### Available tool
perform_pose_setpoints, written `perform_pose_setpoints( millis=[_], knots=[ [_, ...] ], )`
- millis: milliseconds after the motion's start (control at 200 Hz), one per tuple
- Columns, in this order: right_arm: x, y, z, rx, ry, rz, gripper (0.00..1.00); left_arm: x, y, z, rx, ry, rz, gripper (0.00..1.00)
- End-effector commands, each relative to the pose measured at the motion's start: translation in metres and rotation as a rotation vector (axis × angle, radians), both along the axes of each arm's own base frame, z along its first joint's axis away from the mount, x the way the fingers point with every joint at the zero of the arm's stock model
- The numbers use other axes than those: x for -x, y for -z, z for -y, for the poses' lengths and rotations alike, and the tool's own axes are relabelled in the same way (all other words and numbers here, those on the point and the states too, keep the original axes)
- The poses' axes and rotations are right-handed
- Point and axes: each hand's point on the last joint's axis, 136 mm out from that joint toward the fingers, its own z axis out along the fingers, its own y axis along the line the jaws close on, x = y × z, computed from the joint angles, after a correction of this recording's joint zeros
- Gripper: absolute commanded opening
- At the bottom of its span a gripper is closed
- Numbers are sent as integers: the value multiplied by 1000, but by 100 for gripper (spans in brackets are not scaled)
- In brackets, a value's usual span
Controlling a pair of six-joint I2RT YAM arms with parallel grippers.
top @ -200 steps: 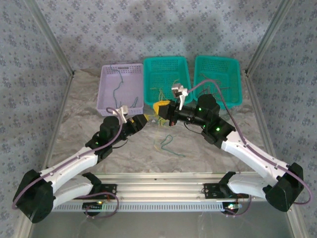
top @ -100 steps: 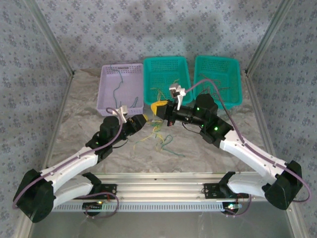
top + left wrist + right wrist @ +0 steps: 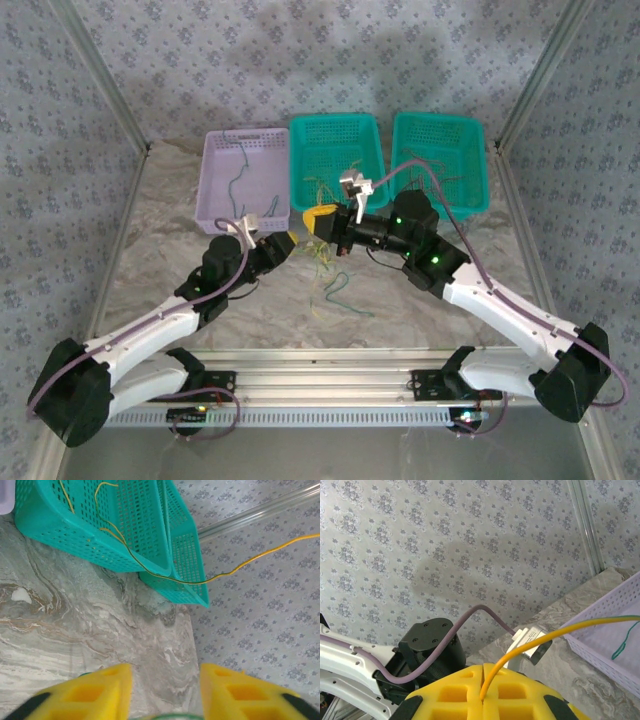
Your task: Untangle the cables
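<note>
Though seemingly slack, yellow cable point(image 3: 270, 553) across teal basket point(image 3: 150, 535) rim.

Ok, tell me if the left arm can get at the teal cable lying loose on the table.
Probably yes: the teal cable lies bare on the table near the left gripper, nothing between.

A marbled grey desk point(image 3: 150, 250) lies under the left gripper point(image 3: 289, 243). Beyond it and to either side stand walls point(image 3: 300, 60) patterned with pale blue flowers, joined by metal corner posts point(image 3: 100, 90). The light is soft and even.
</note>
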Motion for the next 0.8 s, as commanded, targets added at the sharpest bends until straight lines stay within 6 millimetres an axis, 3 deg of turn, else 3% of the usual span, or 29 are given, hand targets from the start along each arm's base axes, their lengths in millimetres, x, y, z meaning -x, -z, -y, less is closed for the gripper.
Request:
perform_pose_setpoints(
  millis=[0, 100, 200, 320, 435, 695, 794],
  knots=[
    [5, -25, -2, -49, -23, 50, 0, -3, -22, -2, 40, -11, 57, 30],
    [5, -23, -3, -47, -22, 47, 0, -3, -23, -2, 51, -10, 54, 27],
    [3, -20, -2, -42, -13, 47, 0, -1, -23, -2, 59, -5, 54, 30],
    [2, -20, 0, -35, -1, 54, 0, 3, -24, -4, 61, 0, 52, 53],
    [1, -22, 2, -35, 7, 55, 0, 7, -26, -9, 53, 1, 54, 64],
    [2, -25, -1, -39, -8, 53, 0, 9, -25, -8, 64, 8, 47, 62],
    [1, -25, -2, -38, -8, 53, 0, 10, -28, -8, 72, 12, 55, 46]
  ],
)
